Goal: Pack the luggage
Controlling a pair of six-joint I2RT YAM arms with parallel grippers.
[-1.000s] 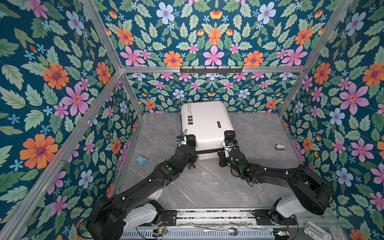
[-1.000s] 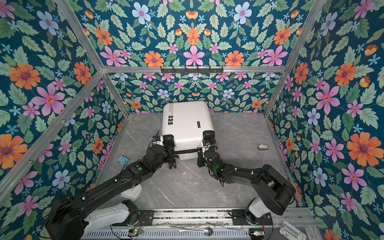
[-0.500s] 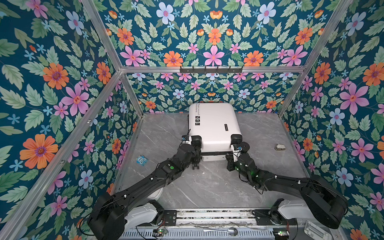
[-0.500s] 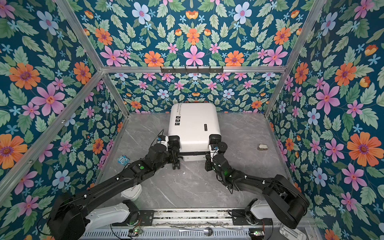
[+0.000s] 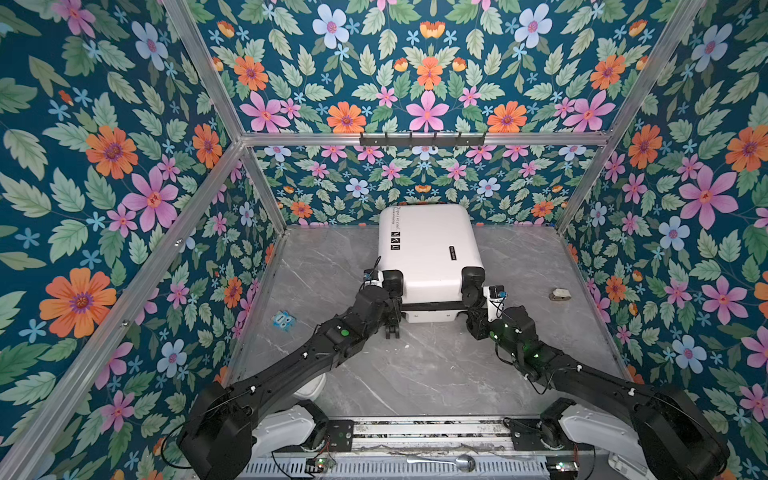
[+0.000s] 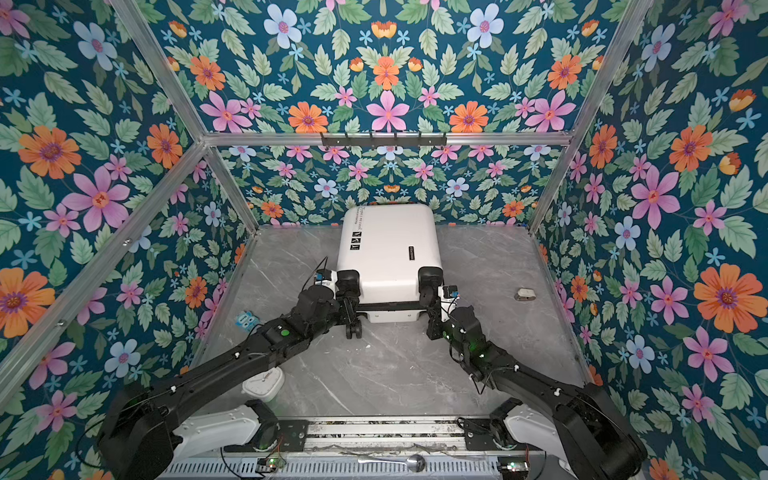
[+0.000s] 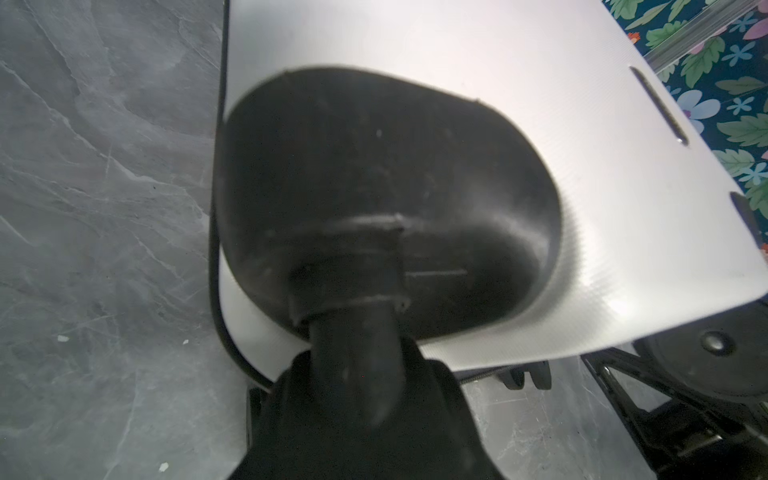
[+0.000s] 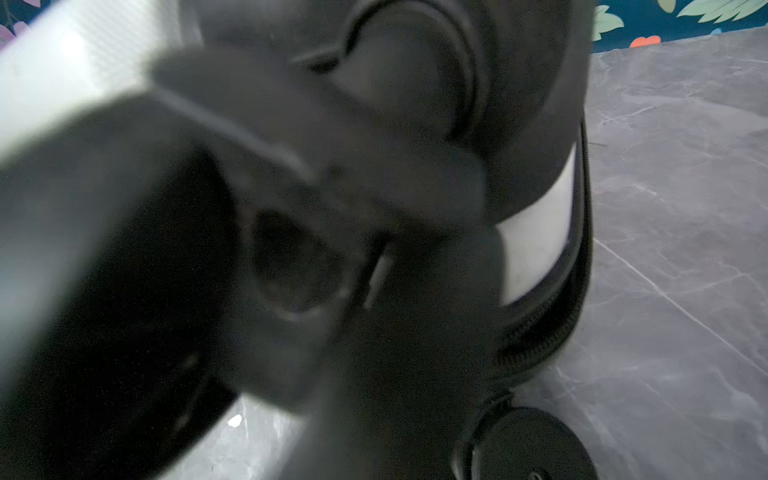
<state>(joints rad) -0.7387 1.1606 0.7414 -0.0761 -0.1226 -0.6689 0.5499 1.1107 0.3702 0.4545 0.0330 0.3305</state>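
Slid rightward along the table's [image 5: 415, 374] back edge, the luggage [image 5: 430, 257] lies closed; your left gripper [image 5: 390, 309] clamps one wheel [image 7: 357, 365], your right gripper [image 5: 478, 313], fingers together, sits at another.

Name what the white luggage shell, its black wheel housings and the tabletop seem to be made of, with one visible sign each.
Luggage shell: probably hard moulded plastic, white, satin; fine woven-looking texture and soft highlights show close up. Wheel housing: likely black matte plastic, dull and dusty. Tabletop: grey with pale veins, marble-like, faint sheen; real stone or printed laminate cannot be told.
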